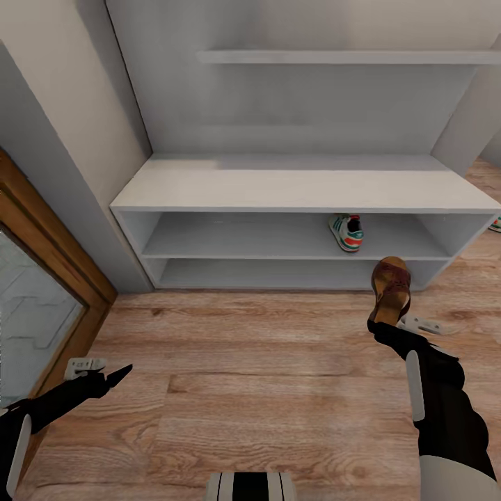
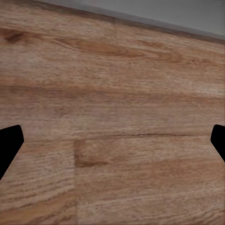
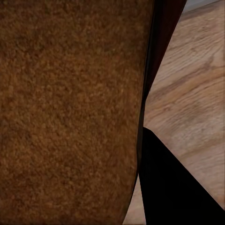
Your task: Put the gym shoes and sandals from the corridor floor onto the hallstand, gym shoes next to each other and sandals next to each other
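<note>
My right gripper (image 1: 385, 323) is shut on a dark brown sandal (image 1: 392, 284), which it holds up, toe pointing away, in front of the right end of the pale grey hallstand (image 1: 299, 188). In the right wrist view the sandal's brown surface (image 3: 70, 112) lies against one black finger (image 3: 173, 187). One cream gym shoe (image 1: 346, 232) with green stripes stands on the hallstand's middle shelf. A sliver of a second gym shoe (image 1: 495, 224) shows on the corridor floor (image 1: 264, 362) at the far right edge. My left gripper (image 1: 111, 377) hangs open low over the bare planks (image 2: 112, 117), holding nothing.
A brown wooden door frame (image 1: 49, 257) with a glass panel stands at the left, beside a grey wall. The hallstand's upper shelf (image 1: 348, 57) juts out above the bench top. My own base (image 1: 250, 486) shows at the bottom edge.
</note>
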Controlling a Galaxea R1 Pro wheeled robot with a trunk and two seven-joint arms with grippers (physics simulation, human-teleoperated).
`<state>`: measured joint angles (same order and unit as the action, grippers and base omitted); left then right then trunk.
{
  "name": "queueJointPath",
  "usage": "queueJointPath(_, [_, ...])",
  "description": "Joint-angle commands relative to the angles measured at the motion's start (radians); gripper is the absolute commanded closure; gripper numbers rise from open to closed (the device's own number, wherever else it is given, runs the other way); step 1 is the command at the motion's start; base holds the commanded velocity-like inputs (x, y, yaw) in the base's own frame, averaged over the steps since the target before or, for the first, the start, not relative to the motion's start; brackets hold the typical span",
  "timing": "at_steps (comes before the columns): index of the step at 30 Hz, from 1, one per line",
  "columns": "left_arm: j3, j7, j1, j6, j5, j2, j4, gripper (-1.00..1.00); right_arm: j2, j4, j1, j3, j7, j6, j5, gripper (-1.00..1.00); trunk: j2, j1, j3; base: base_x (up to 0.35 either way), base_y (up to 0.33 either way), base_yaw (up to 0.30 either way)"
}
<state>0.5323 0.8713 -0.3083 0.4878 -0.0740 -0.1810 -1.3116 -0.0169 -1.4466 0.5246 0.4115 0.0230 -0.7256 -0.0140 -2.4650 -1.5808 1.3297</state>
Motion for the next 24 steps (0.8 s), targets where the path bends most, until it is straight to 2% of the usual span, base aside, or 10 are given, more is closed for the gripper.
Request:
queueJointPath(1, [0.000, 0.000, 0.000, 0.000, 0.000, 0.000, 0.000, -1.00, 0.000, 0.000, 0.000, -0.001, -0.002, 0.000, 0.003, 1.00, 0.000, 0.000, 0.000, 0.000, 0.055, 0.000])
queueJointPath(4, [0.000, 0.000, 0.000, 0.000, -0.001, 0.000, 0.000, -1.00, 0.000, 0.000, 0.000, -0.031, -0.002, 0.000, 0.003, 1.00, 0.000, 0.000, 0.000, 0.000, 0.027, 0.000])
queueJointPath(11, [0.011, -0.004, 0.000, 0.000, 0.000, 0.000, 0.000, -1.00, 0.000, -0.001, 0.000, -0.206, -0.005, 0.000, 0.002, 1.00, 0.000, 0.000, 0.000, 0.000, 0.005, 0.000])
queueJointPath(12, [0.072, -0.005, 0.000, 0.000, 0.002, 0.000, 0.001, -1.00, 0.000, -0.001, 0.000, -0.242, -0.006, 0.000, 0.002, 1.00, 0.000, 0.000, 0.000, 0.000, 0.000, 0.000])
queueJointPath(13, [0.090, -0.004, 0.000, 0.000, 0.002, 0.000, 0.001, -1.00, 0.000, -0.001, 0.000, -0.245, -0.006, 0.000, 0.002, 1.00, 0.000, 0.000, 0.000, 0.000, 0.000, 0.000])
queueJointPath(15, [0.205, -0.003, 0.000, 0.000, 0.002, 0.000, -0.008, -1.00, -0.001, 0.001, 0.000, -0.257, -0.004, 0.000, 0.002, 1.00, 0.000, 0.000, 0.000, 0.000, 0.000, 0.000])
queueJointPath(19, [0.207, 0.006, 0.000, 0.000, 0.003, 0.000, -0.014, -1.00, -0.001, 0.007, 0.001, -0.288, -0.007, 0.000, 0.003, 1.00, 0.000, 0.000, 0.000, 0.000, 0.000, 0.000])
queueJointPath(20, [0.216, 0.345, 0.000, 0.000, 0.002, 0.000, -0.015, -1.00, -0.001, 0.008, 0.004, -0.380, -0.008, -0.131, 0.003, 1.00, 0.000, 0.000, 0.000, 0.000, 0.000, 0.000])
queueJointPath(22, [0.217, 0.389, 0.000, 0.000, 0.001, 0.000, -0.015, -1.00, -0.001, 0.009, 0.005, -0.383, -0.008, -0.213, 0.003, 1.00, 0.000, 0.000, 0.000, 0.000, 0.000, 0.000])
queueJointPath(24, [0.217, 0.403, 0.000, 0.000, 0.001, 0.000, -0.015, -1.00, -0.002, 0.014, 0.005, -0.386, -0.008, -0.251, 0.004, 1.00, 0.000, 0.000, 0.000, 0.000, 0.000, 0.000])
